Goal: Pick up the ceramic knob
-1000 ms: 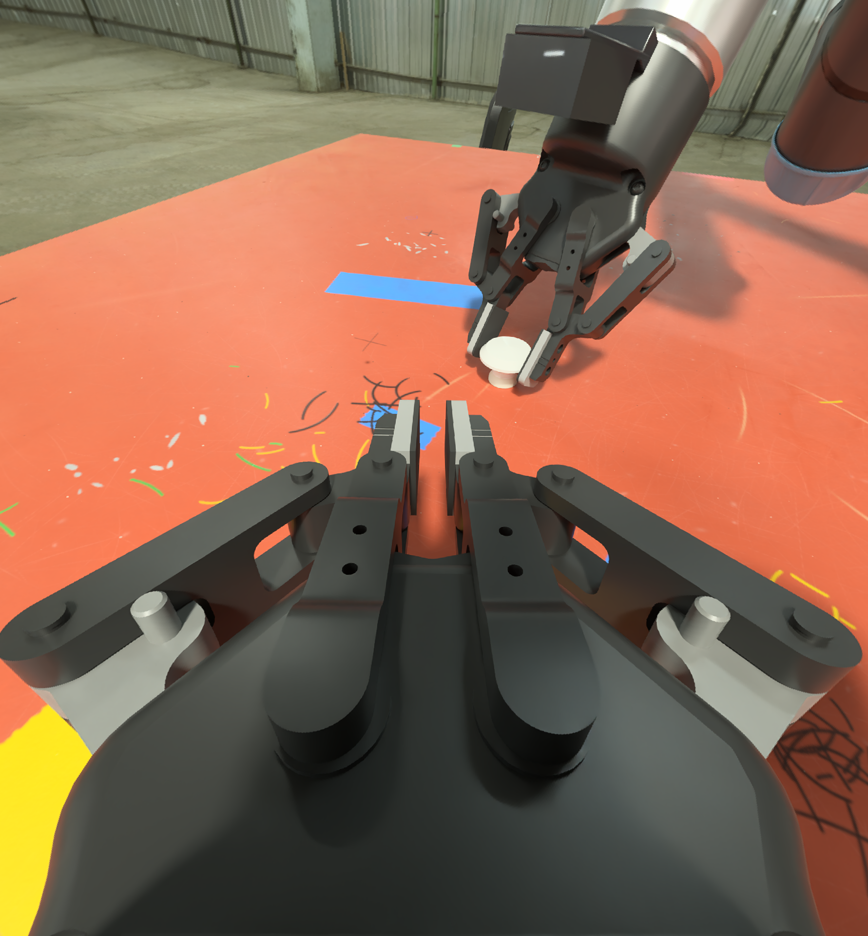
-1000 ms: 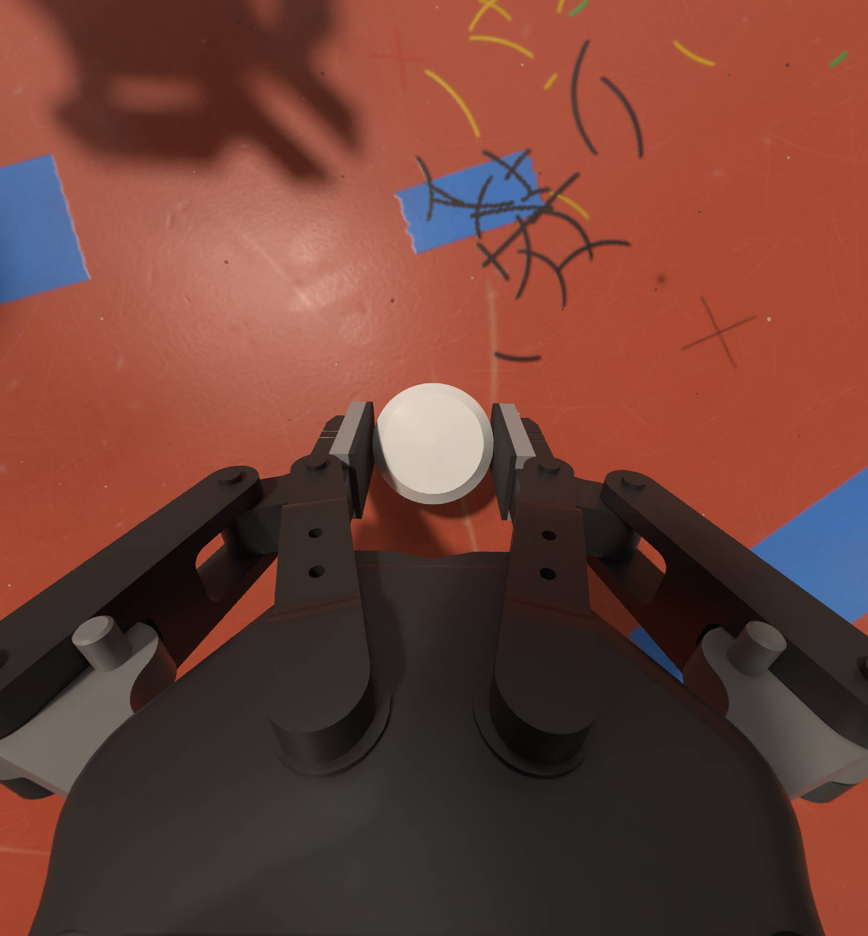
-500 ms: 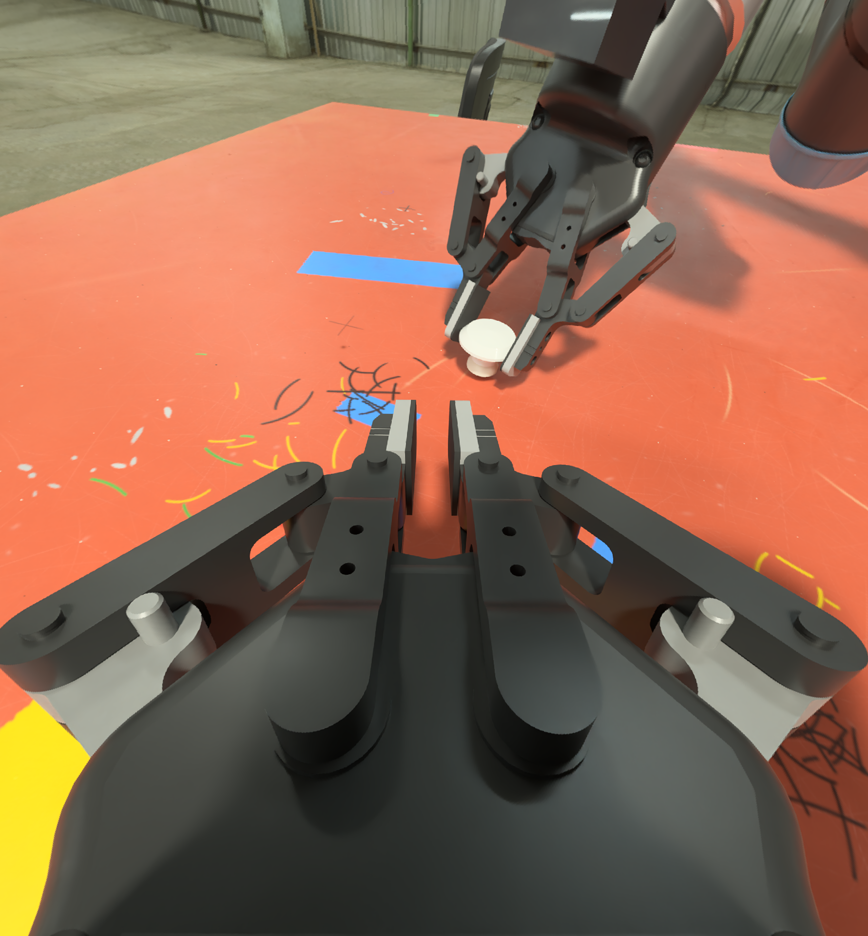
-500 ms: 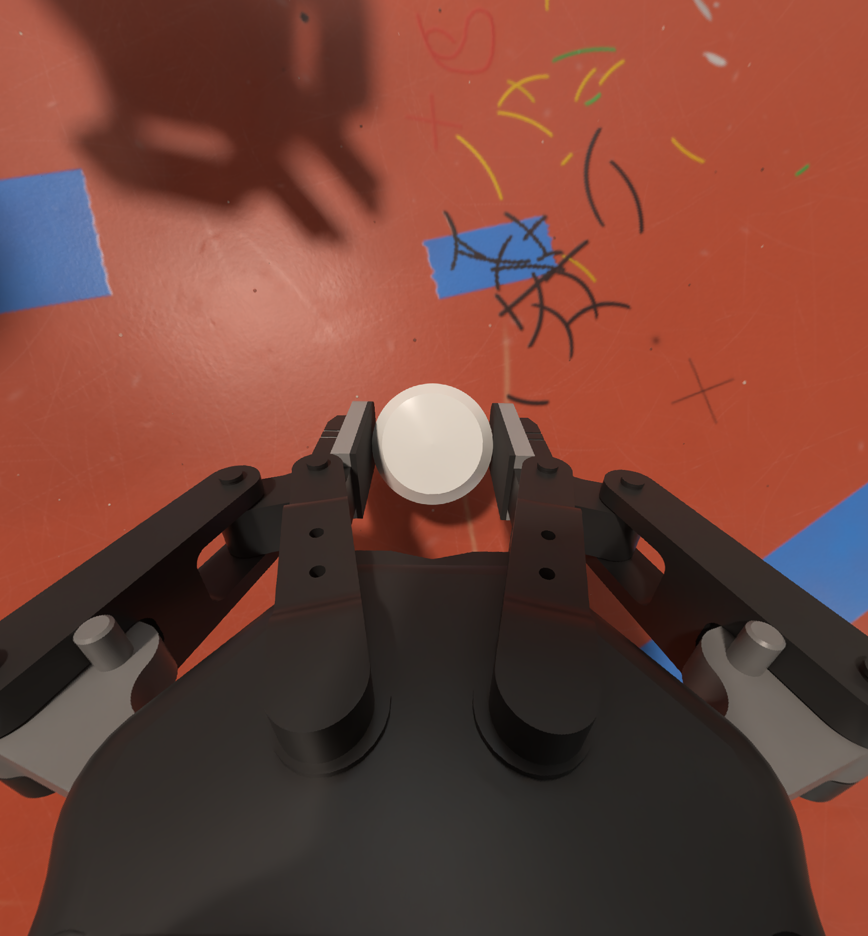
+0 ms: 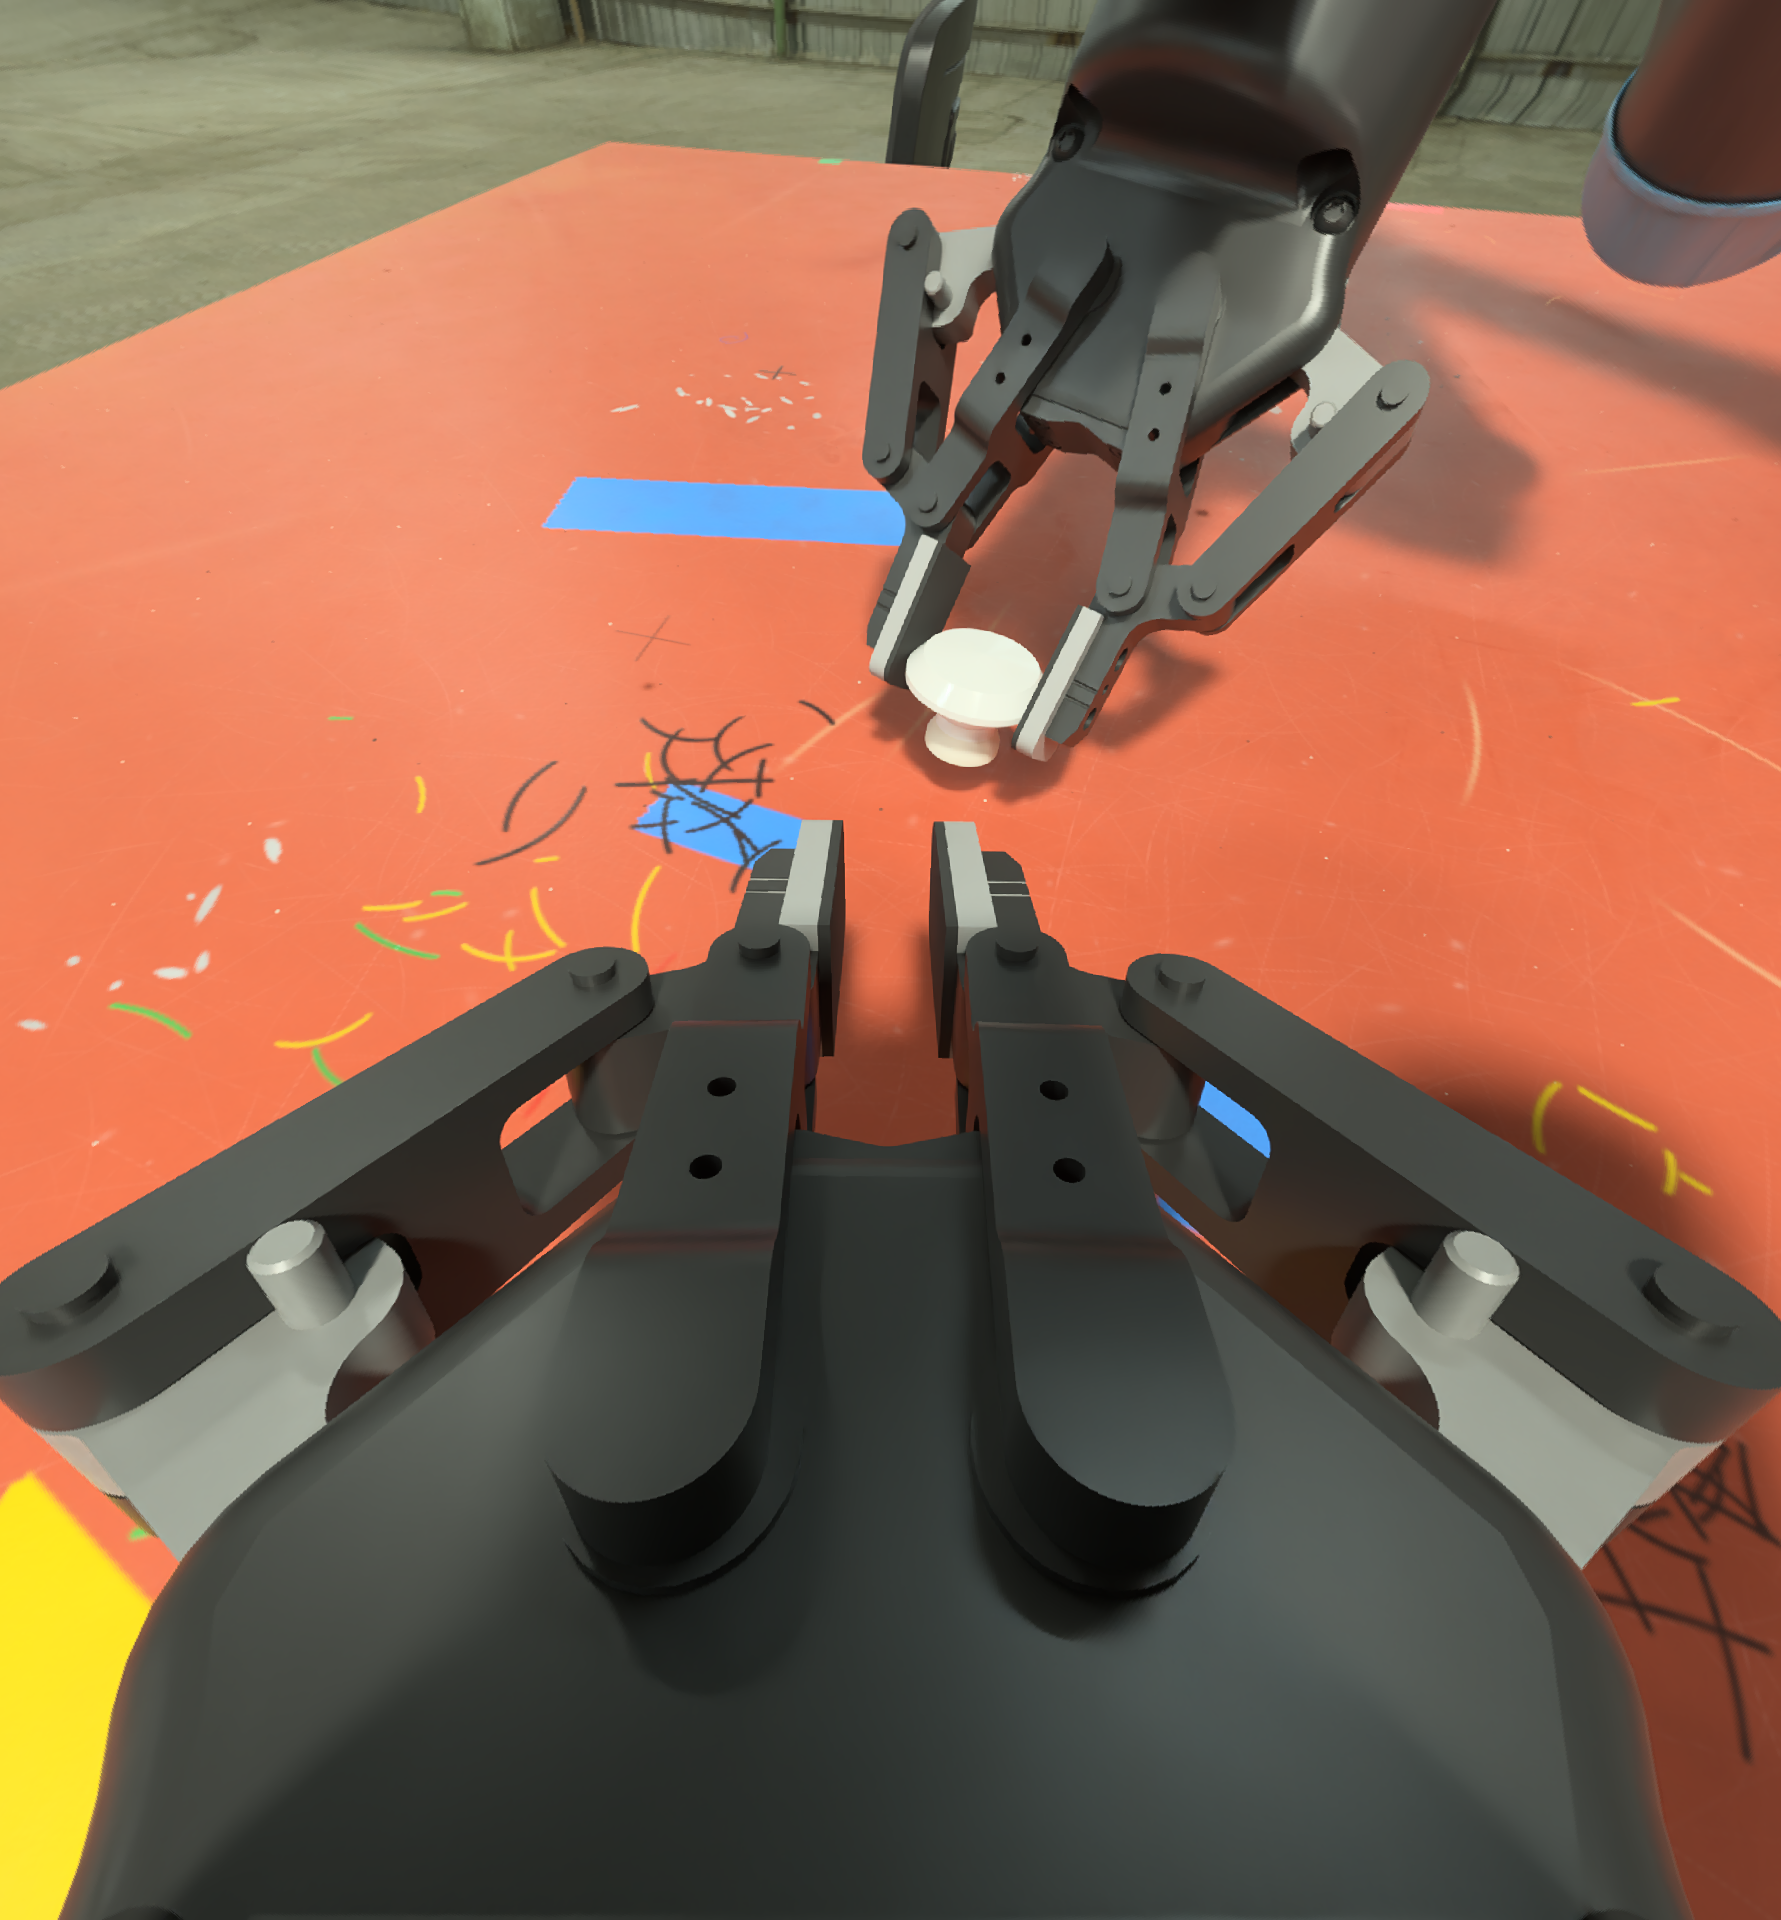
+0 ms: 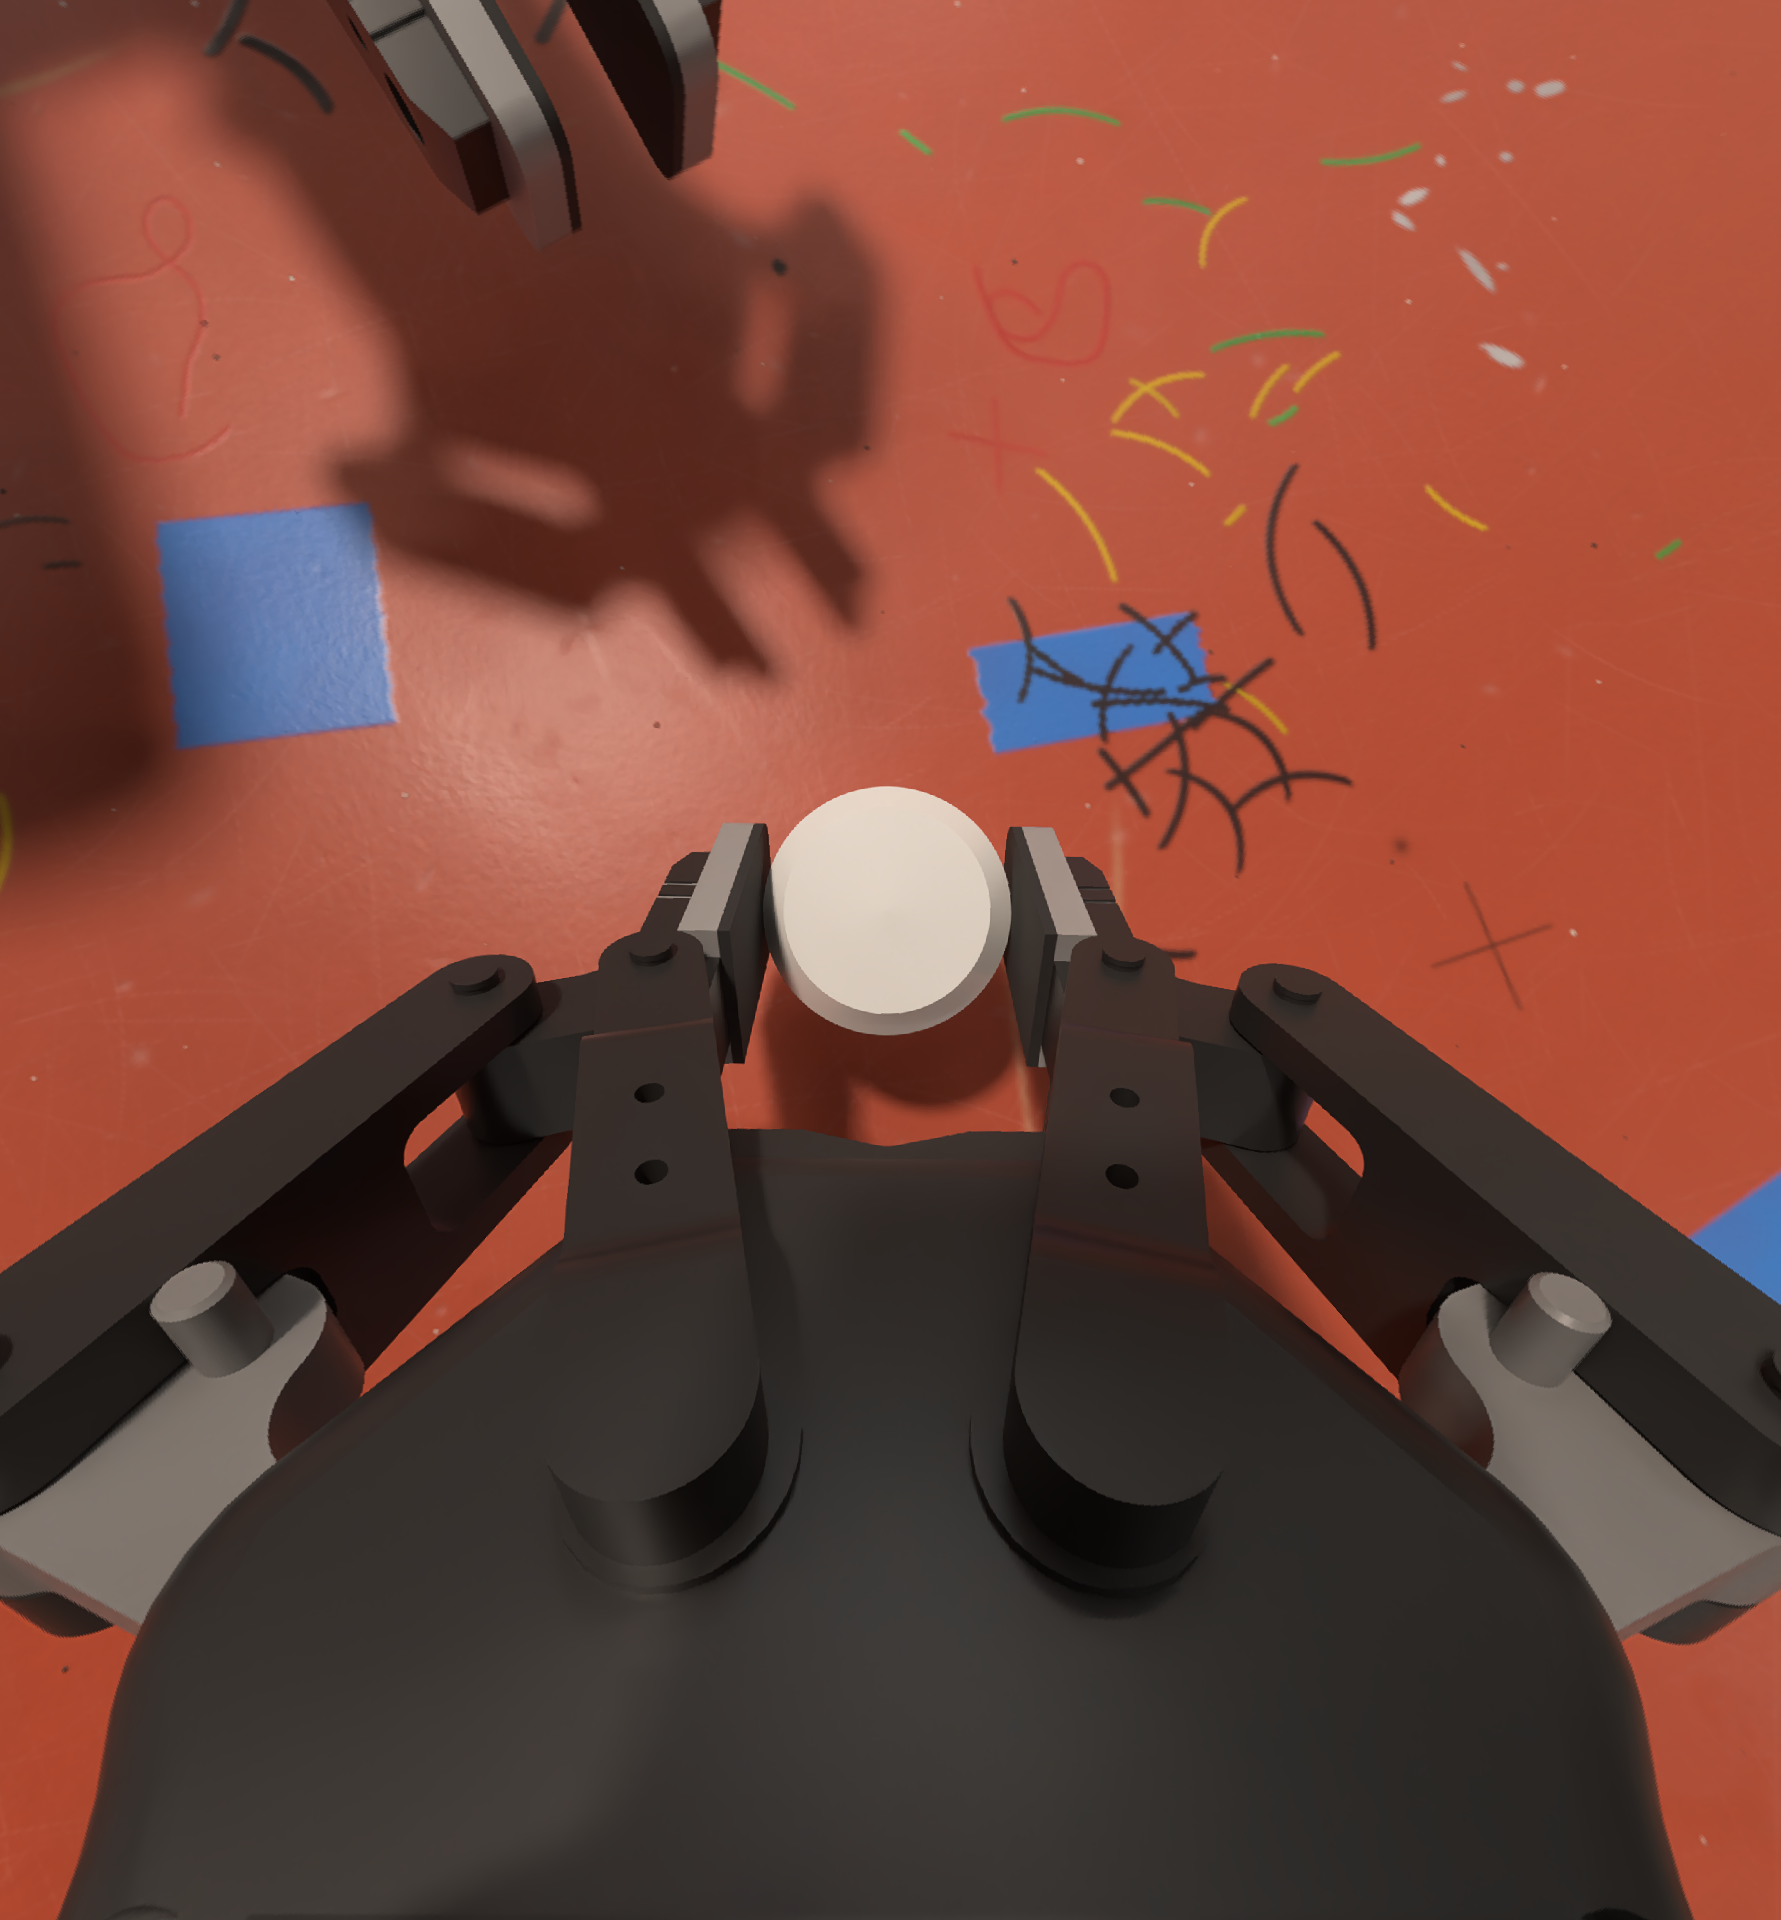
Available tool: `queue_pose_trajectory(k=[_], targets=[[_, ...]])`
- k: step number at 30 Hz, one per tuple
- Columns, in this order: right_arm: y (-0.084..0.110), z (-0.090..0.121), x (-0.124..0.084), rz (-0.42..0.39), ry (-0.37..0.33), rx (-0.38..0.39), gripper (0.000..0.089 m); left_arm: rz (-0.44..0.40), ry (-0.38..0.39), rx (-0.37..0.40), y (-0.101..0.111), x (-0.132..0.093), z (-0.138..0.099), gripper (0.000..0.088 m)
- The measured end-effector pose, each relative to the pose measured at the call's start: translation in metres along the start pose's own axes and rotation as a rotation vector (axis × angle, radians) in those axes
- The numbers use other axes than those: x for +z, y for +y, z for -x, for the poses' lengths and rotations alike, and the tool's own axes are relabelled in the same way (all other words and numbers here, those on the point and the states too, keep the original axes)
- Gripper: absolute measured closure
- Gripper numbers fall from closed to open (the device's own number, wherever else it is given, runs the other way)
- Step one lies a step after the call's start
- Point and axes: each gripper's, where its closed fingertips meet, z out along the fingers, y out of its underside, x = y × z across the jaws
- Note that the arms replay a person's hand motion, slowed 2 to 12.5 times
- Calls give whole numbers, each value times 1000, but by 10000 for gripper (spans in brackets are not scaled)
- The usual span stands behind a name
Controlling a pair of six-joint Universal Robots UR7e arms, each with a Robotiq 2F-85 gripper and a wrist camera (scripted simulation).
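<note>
White ceramic knob (image 6: 884,906) is sitting squarely between the pads of the right claw (image 6: 886,925), and both pads are pressing against the rim of its round cap, so that claw is clamping the knob firmly. From the left wrist view, the same knob (image 5: 971,681) is showing its mushroom shape, cap up and short stem pointing down toward the red table (image 5: 346,582), with a dark shadow lying under it; whether the stem is touching the surface or hanging just above it is hard to tell. The right claw (image 5: 969,675) is reaching down at a steep angle from above. The left claw (image 5: 886,883) is hovering close by, just short of the knob, its two fingers standing slightly apart with a narrow gap and nothing between them. Blue tape patches (image 6: 273,623) are lying on the table, one of them (image 6: 1088,681) crossed with black scribbles, and yellow and green marks (image 6: 1177,416) are scattered beyond it. A yellow patch (image 5: 3,1683) is showing at the table's near corner.
</note>
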Motion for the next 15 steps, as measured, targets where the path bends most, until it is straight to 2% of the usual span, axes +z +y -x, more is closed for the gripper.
queue_pose_trajectory(k=[7,15], targets=[[-4,9,9,9,-49,-20,493,14,14,3,3,3,-3,714],[-12,10,13,-3,-59,-53,493,22,22,0,5,4,-4,705]])
